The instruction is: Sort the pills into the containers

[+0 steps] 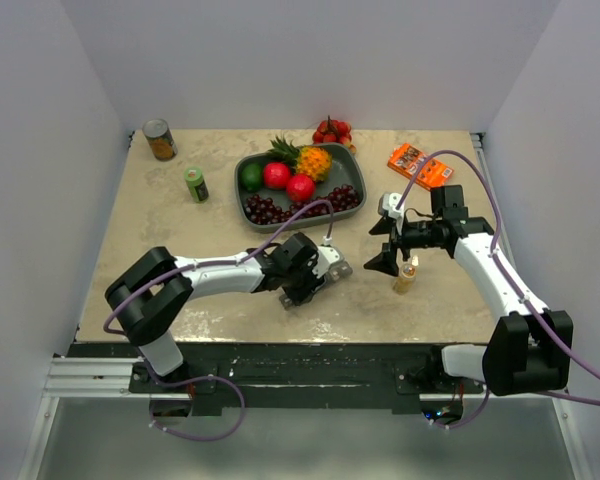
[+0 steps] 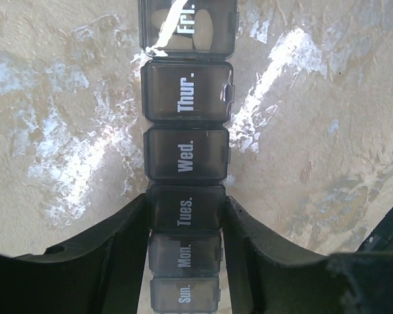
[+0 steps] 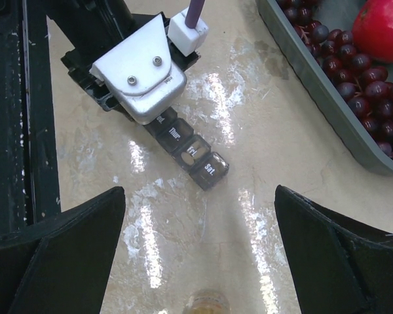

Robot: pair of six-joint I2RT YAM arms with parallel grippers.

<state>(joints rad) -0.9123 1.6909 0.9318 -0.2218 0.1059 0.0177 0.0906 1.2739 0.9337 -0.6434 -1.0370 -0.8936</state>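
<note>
Left wrist view shows you the containers (image 2: 187, 98) as one dark strip lying flat on the counter (image 2: 65, 131), with the day labels running Sun., Mon., Tues., Wed., Thur. and Fri. toward the camera. Your left fingers (image 2: 118, 242) are on both sides of the strip, at the Tues. compartment. Through the smoky lid of Fri. you can make out a few pale oval pills (image 2: 200, 29). The other compartments look dark, and you cannot tell what is in them.

In the right wrist view your right fingers (image 3: 72, 242) stand wide apart and hold nothing. They hang over bare counter with the Sat. end of the strip pointing toward them. A small bottle (image 3: 206, 302) sits blurred at the bottom edge, between the two fingers.

From the top external view the strip lies near the middle of the counter, in front of the grey tray (image 1: 358, 165) of fruit, with the amber bottle just beside the right fingers.
</note>
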